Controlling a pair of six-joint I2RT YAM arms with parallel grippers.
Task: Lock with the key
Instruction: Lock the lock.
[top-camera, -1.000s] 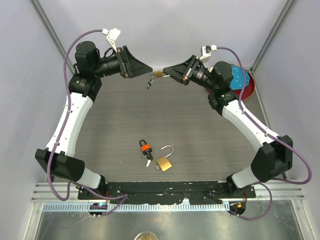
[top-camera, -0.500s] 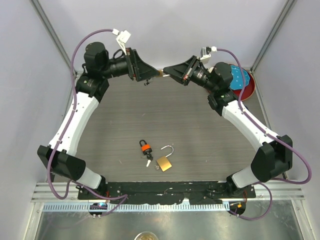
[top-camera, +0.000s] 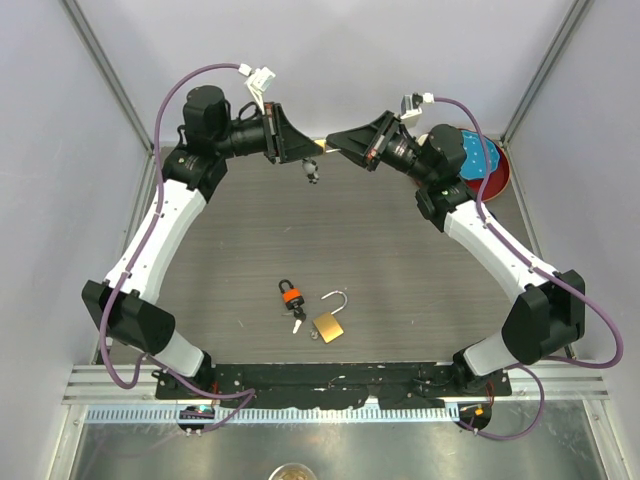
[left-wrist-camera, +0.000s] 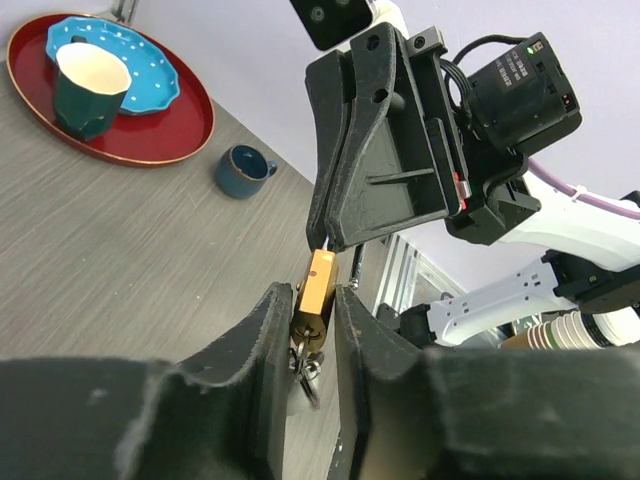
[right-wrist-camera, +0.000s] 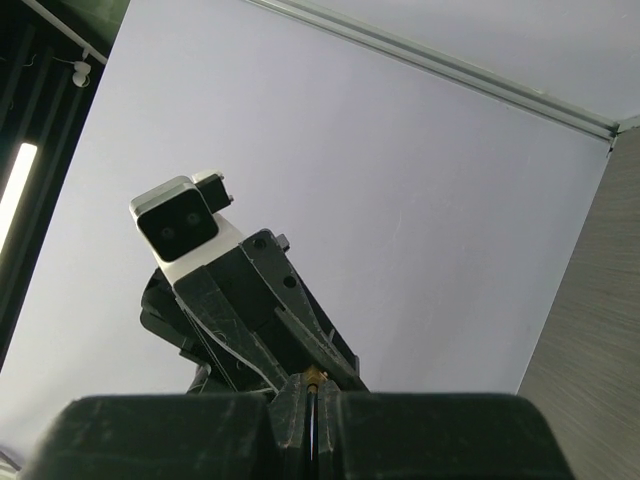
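A small brass padlock (top-camera: 318, 147) hangs in the air at the back of the table, between my two grippers. My right gripper (top-camera: 330, 145) is shut on its top end, seen from the left wrist as black fingers (left-wrist-camera: 345, 215) pinching above the brass body (left-wrist-camera: 318, 290). My left gripper (left-wrist-camera: 312, 300) is closed around the lower body, both pads against it. The key (left-wrist-camera: 306, 358) sits in the keyhole at the bottom with a ring dangling, also seen from above as the key (top-camera: 313, 172). The right wrist view shows only a brass tip (right-wrist-camera: 314, 377) past my right gripper (right-wrist-camera: 312, 392).
On the table near the front lie a black and orange padlock (top-camera: 290, 293) with keys (top-camera: 297, 323) and a brass padlock with its shackle open (top-camera: 329, 322). A red tray (left-wrist-camera: 165, 140) with a blue plate and green cup stands at the back right, a blue cup (left-wrist-camera: 240, 170) beside it.
My left gripper has moved right, up to the padlock held by the right gripper, and closed its fingers on the padlock's body. The right arm has stayed still.
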